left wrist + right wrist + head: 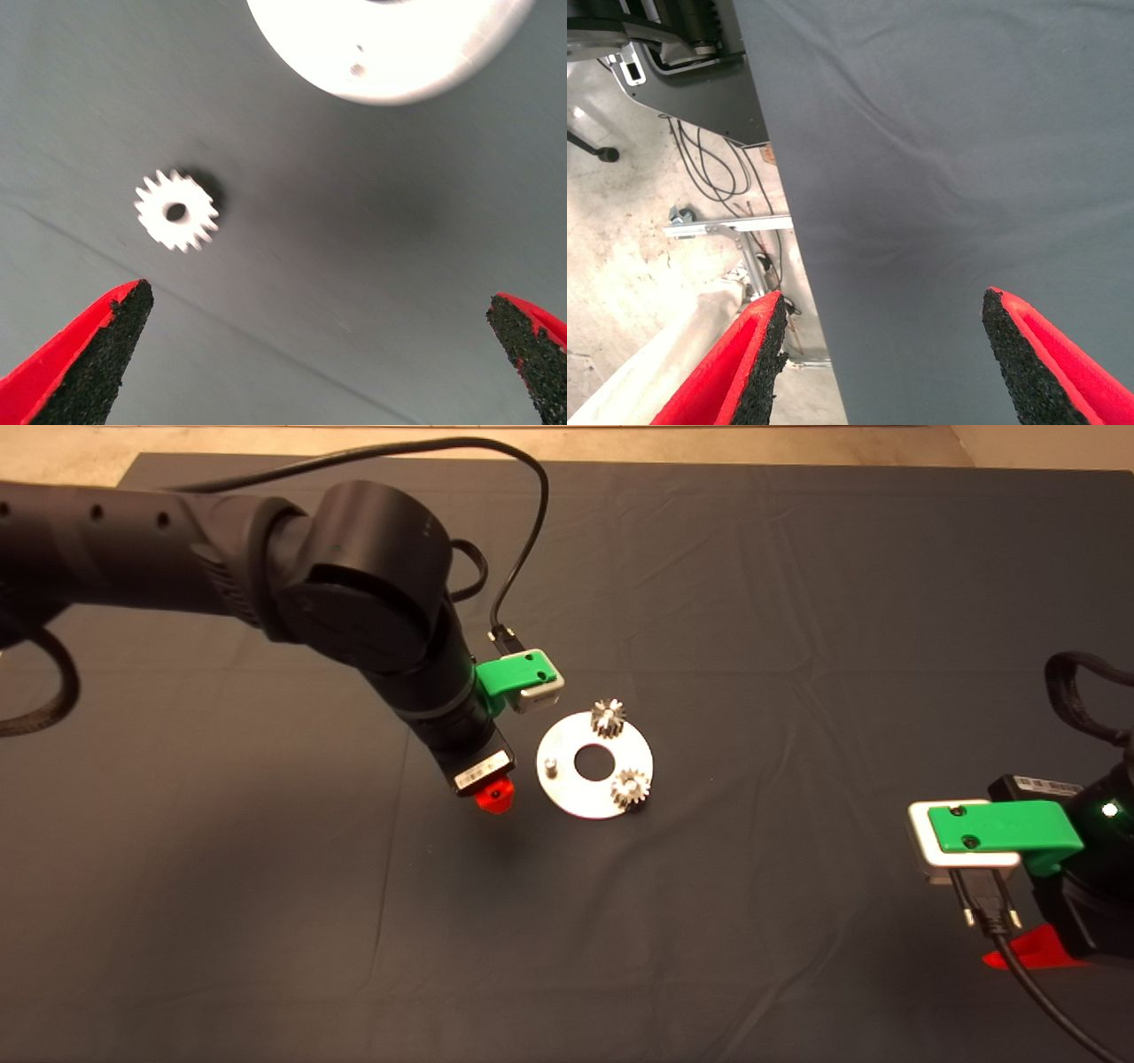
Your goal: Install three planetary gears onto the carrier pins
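Note:
The silver-white disc lies mid-mat with two planetary gears seated on carrier pins, one at the far side and one at the near right. The left pin stands bare. My left gripper hovers just left of the disc, pointing down. In the left wrist view it is open above a third gear, which lies flat on the mat closer to one finger; the disc's edge and bare pin show beyond. That gear is hidden under the arm in the head view.
My right gripper is parked at the mat's lower right edge, open, over the mat's border with floor, cables and a metal frame beyond. A black cable loops above the left arm.

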Controlling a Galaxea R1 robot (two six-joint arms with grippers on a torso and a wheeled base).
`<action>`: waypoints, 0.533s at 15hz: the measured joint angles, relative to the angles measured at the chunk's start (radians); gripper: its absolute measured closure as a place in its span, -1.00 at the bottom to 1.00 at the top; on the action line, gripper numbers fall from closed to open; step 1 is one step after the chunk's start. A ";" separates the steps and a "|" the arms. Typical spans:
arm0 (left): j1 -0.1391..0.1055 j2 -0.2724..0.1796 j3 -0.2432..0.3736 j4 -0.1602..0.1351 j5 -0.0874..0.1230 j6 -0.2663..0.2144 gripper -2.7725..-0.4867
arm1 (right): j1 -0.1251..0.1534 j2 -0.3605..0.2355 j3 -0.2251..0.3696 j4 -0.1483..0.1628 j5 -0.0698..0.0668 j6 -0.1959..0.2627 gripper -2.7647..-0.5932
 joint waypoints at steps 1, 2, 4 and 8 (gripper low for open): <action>0.009 0.008 -0.029 0.015 0.000 0.019 -1.00 | 0.000 -0.007 0.003 0.001 0.000 0.000 0.05; 0.018 0.013 -0.053 0.019 0.000 0.040 -1.00 | 0.000 -0.012 0.004 0.002 -0.001 0.000 0.05; 0.026 0.021 -0.094 0.032 0.000 0.077 -1.00 | 0.000 -0.013 0.005 0.002 0.000 0.000 0.05; 0.041 0.021 -0.136 0.046 0.001 0.110 -1.00 | 0.002 -0.015 0.005 0.003 -0.001 0.000 0.05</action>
